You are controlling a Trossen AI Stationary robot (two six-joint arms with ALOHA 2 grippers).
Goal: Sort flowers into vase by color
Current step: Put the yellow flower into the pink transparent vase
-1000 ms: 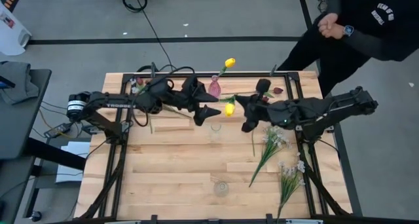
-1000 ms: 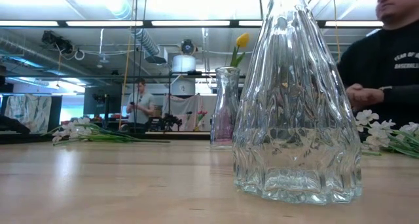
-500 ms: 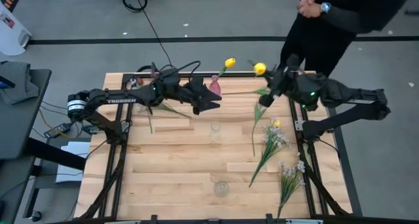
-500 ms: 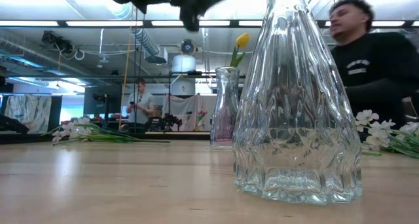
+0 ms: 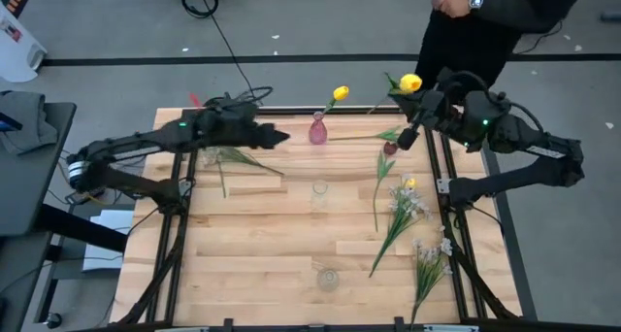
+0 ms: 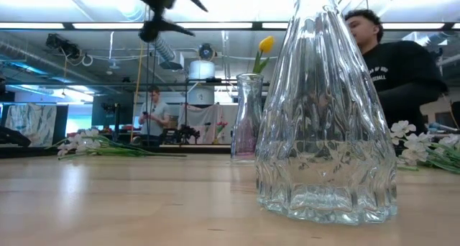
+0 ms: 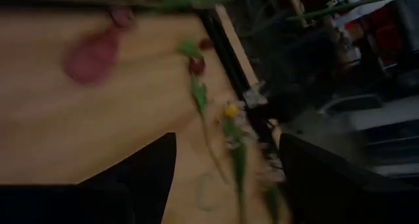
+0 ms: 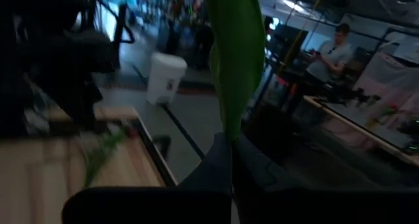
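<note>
— What stood nearest the low camera?

— A ribbed clear glass vase [image 6: 327, 124], wide at the foot and narrowing upward, its top cut off. Behind it stood a slimmer vase [image 6: 248, 118], pink-tinted at the base, holding a yellow tulip [image 6: 266, 44]. Both rested on a tabletop [image 5: 262, 245] of pale wooden planks.

— And the flowers?

— From above, sprays of small white blossoms [image 5: 415, 237] lay along the tabletop's right side, with a dark red tulip [image 5: 389, 149] beside them and more green stems [image 5: 233, 158] on the left.

— The arms?

— The right pincer [image 5: 415, 115] was clamped on the green stem of a second yellow tulip [image 5: 410, 83], held above the far right corner; its wrist view showed a broad smooth leaf [image 8: 237, 50] rising from the closed fingers. The left pincer [image 5: 277, 135] hung over the far left part with fingers apart, holding nothing; its wrist view was blurred.

— The room?

— A grey floor with dark tape lines. A person in a black sweatshirt [image 6: 399, 77] stood just beyond the far right corner, hands clasped; another person [image 6: 154, 113] stood deep in the workshop, too small to make out.
</note>
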